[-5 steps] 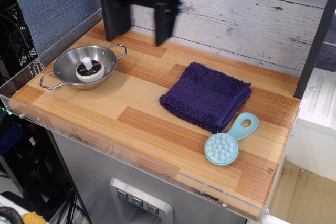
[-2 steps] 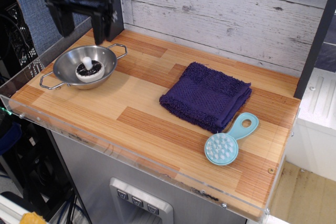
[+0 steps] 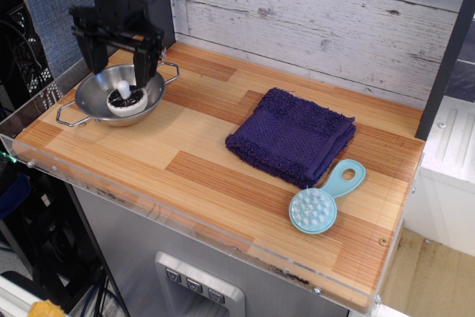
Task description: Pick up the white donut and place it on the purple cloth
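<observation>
Currently I am holding the gripper (image 3: 120,64) spread wide directly over the white donut (image 3: 127,101), one finger on each side of it and gripping nothing. The donut is sitting just beneath the fingertips, inside the steel bowl (image 3: 95,85), stem knob up. No contact is showing, so I am judging the pickup as not yet made. The purple cloth (image 3: 291,136) is lying well off to the gripper's left and nearer the camera, with nothing on it. A blue brush (image 3: 317,206) is resting just on the camera side of the cloth. Descent, grasp, lift, carry and release are all remaining.
</observation>
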`<state>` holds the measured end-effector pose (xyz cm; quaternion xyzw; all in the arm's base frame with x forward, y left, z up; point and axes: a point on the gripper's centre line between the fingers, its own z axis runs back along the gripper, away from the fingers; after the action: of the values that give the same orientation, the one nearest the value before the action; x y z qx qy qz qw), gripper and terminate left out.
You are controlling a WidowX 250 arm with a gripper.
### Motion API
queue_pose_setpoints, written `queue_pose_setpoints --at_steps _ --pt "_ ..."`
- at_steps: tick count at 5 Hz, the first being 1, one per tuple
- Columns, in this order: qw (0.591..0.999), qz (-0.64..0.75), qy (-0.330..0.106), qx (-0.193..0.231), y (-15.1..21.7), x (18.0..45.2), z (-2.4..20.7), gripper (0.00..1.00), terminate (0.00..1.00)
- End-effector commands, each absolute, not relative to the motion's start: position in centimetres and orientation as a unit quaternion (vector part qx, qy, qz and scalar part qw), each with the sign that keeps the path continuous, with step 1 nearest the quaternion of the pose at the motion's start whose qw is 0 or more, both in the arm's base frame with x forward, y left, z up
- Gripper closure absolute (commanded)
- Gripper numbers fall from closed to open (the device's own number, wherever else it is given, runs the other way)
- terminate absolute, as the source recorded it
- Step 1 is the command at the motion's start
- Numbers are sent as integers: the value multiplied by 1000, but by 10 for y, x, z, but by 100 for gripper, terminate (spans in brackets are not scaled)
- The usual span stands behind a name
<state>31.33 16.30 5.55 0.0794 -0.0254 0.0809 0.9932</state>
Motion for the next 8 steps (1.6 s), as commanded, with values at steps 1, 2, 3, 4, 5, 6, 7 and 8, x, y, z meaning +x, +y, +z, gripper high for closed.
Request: queue_pose_setpoints --at_steps 1,2,3,4,5,6,7,8 --pt "991 85 -12 106 178 322 47 0 0" --pt "991 91 5 99 183 319 38 0 0" --pt "992 106 19 70 188 316 30 0 0" --pt "992 107 18 64 187 316 29 100 0" --pt "993 104 12 58 184 316 42 100 0" --pt "993 112 -14 43 176 315 82 100 0" --pt "994 91 -50 -14 153 318 130 100 0" --pt "997 35 -59 -23 104 326 169 100 0"
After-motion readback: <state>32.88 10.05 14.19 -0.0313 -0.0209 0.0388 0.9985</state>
